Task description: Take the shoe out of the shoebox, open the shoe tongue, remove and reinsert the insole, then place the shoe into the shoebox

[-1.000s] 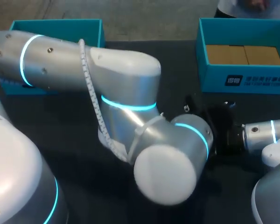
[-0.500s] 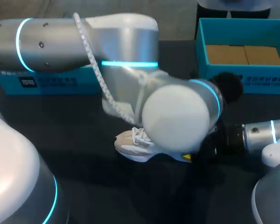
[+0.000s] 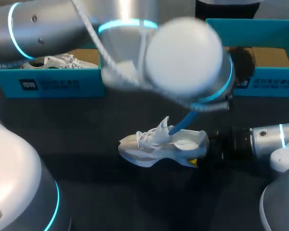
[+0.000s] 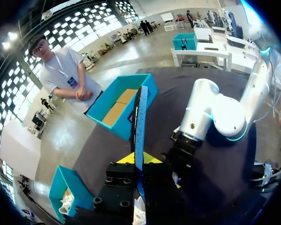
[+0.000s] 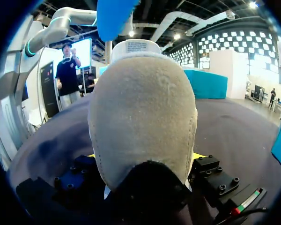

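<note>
Sneaker: the white sneaker [image 3: 154, 147] sits on the dark tabletop [image 3: 86, 159], toe toward my left and heel toward my right arm.
Right tool: the right tool [image 5: 145, 157] is clamped on the sneaker's heel, with a yellow tip showing at each side. It comes in low from the right.
Insole: the blue insole [image 3: 180, 126] slants up from the shoe's opening, beside the raised tongue and laces.
Left tool: the left tool [image 4: 136, 159] is closed on the insole, which stands edge-on between its fingers. From above its grip is hidden under the left arm's wrist [image 3: 183, 53].
Right shoebox: the right shoebox [image 3: 265, 79] is teal and open with a brown cardboard floor. It stands at the far right, apart from the sneaker.
Left shoebox: the left shoebox [image 3: 53, 84] is teal, at the far left, and holds a second white sneaker [image 3: 55, 61].
</note>
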Robot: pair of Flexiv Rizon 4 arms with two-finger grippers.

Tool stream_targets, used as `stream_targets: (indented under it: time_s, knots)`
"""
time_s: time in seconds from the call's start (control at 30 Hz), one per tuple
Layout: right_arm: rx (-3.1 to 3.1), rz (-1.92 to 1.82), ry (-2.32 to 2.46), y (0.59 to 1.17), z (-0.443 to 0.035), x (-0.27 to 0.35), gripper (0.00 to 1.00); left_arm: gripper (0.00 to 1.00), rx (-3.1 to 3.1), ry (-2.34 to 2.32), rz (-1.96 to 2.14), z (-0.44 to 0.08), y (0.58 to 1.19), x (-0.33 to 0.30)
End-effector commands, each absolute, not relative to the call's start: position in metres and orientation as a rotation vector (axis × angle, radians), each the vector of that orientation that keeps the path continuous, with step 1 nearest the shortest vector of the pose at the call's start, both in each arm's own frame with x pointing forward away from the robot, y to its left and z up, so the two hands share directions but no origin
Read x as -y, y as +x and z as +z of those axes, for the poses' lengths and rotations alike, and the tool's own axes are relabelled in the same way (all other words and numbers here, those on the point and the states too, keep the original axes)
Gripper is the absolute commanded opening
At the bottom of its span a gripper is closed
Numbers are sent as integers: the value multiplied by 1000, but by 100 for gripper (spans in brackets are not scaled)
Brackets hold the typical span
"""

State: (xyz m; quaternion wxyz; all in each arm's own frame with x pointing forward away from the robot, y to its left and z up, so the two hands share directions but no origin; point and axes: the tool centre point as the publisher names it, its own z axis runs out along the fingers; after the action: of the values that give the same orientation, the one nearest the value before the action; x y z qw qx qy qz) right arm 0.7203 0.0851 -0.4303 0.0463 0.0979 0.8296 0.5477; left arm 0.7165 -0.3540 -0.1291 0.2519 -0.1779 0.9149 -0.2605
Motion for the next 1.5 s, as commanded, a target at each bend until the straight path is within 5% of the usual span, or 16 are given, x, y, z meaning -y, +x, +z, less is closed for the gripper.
stream_targets:
  time_s: [0.03,1.07,1.5]
  knots:
    - [-2536,1667,300,720,-430,-86,0,0,-2601,-491,-728,-106,724,347]
    - [-2536,1667,300,720,-430,-86,0,0,-2904,-278,-1390,2,692,294]
    - [-2536,1667,300,720,-430,-86,0,0,-2904,-278,-1390,2,692,294]
